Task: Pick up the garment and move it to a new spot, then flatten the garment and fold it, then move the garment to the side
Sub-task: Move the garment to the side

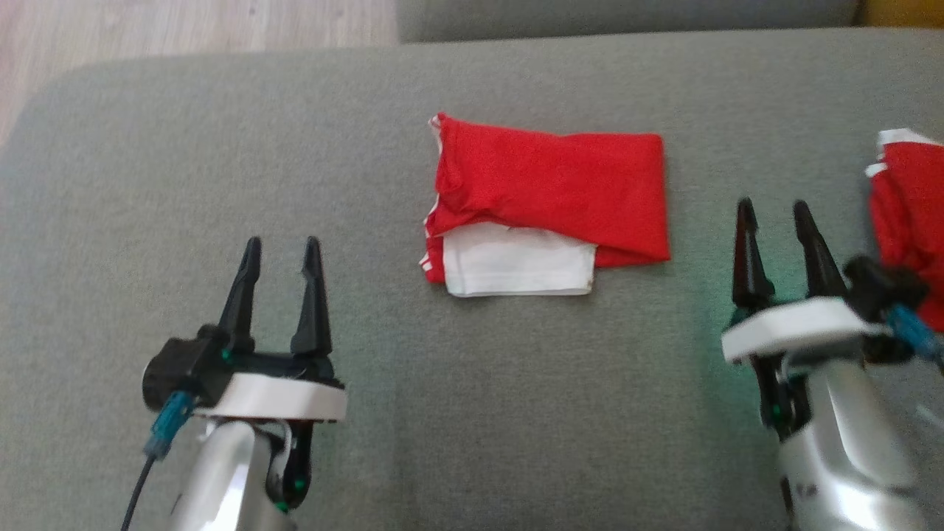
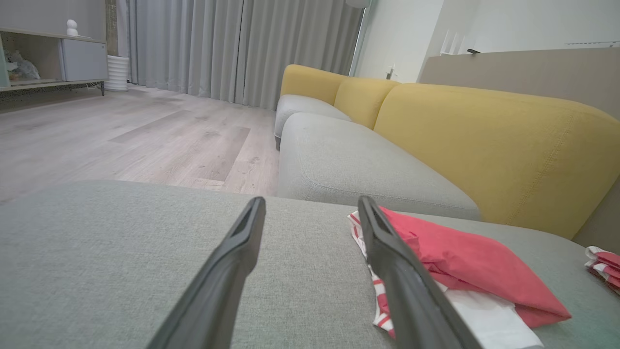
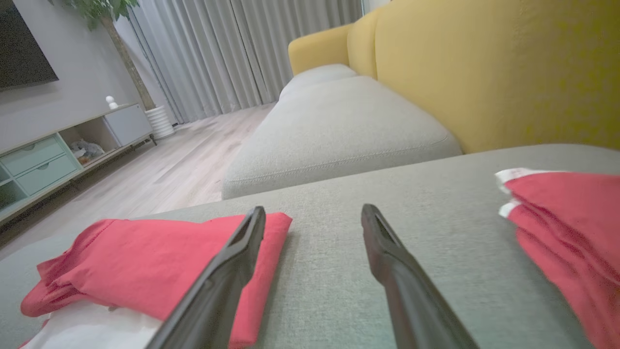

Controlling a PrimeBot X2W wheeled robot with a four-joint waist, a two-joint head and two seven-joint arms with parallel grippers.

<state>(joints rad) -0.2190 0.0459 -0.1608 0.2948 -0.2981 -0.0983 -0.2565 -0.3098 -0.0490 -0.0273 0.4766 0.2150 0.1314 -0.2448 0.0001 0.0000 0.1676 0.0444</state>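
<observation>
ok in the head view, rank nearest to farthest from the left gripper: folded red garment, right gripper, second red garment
From the left gripper:
1. folded red garment, mid-cushion, just to its right.
2. right gripper, lower right, past that garment.
3. second red garment, at the far right edge.

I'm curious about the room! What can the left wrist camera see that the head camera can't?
Left wrist view: yellow backrests, curtains and a cabinet.
Head view: the right gripper, open, and the garment from above, red folded over white.
Both: the garment, the open left gripper, the gray cushion and another red cloth at the right.
</observation>
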